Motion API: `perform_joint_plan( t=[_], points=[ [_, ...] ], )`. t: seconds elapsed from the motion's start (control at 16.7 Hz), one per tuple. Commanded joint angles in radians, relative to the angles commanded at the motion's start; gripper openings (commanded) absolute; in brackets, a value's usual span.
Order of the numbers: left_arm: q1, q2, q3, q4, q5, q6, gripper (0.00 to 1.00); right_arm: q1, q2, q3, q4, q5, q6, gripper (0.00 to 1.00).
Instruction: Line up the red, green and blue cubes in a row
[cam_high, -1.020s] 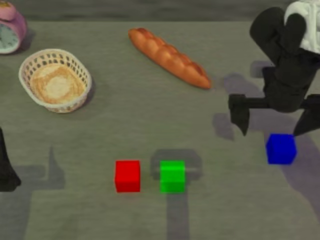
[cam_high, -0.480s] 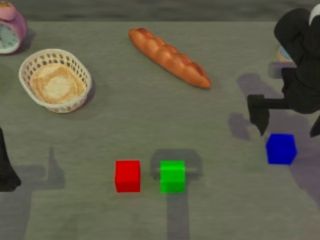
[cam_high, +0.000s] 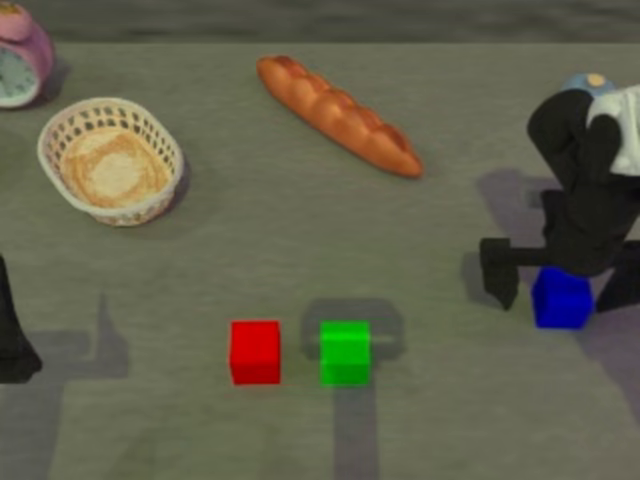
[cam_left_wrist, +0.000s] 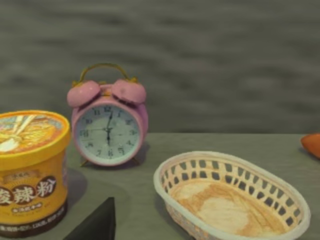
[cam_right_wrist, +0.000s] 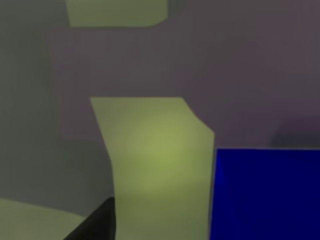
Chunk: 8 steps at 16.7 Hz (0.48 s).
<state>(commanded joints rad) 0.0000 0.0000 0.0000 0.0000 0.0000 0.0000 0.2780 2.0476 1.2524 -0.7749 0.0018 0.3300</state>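
Cubes first, at the near side of the grey-green matte table (cam_high: 300, 240): the bright red matte cube (cam_high: 255, 351) and the bright green matte cube (cam_high: 345, 352) sit side by side with a narrow gap between them, red toward the table's left, both upright and square to the near edge. Neither is touched by anything.

At the table's left edge, level with these two, a dark part of the left arm (cam_high: 12, 340) shows, parked; only the tip of its gripper appears in the top view, and its wrist view shows only a dark corner of one finger, so I cannot tell whether those jaws are apart or together.

Slightly farther back and well to the right lies the deep blue matte cube (cam_high: 561, 297), out of line with the other two. The right gripper (cam_high: 560, 283) straddles it, its black fingers (cam_high: 498, 272) spread wide apart, one on each side of the cube and neither pressing it. In the right wrist view the blue cube (cam_right_wrist: 265, 192) fills the lower corner beside one dark fingertip.

Farther back, on the left, stands an oval cream wicker basket (cam_high: 62, 128) with a pale brown liner. A long golden braided bread loaf (cam_high: 338, 115) lies slanted near the middle of the far side. At the far left corner stands a pink twin-bell alarm clock (cam_high: 18, 58); the left wrist view also shows a yellow printed noodle tub (cam_left_wrist: 31, 170) beside it.
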Motion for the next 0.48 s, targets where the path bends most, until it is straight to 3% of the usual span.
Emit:
perform_joint_plan(
  t=[0.36,0.48],
  points=[
    [0.0,0.0,0.0,0.0,0.0,0.0,1.0,0.0,0.019,-0.025,0.043,0.0,0.0,1.0],
    [0.0,0.0,0.0,0.0,0.0,0.0,1.0,0.0,0.019,-0.025,0.043,0.0,0.0,0.85]
  ],
)
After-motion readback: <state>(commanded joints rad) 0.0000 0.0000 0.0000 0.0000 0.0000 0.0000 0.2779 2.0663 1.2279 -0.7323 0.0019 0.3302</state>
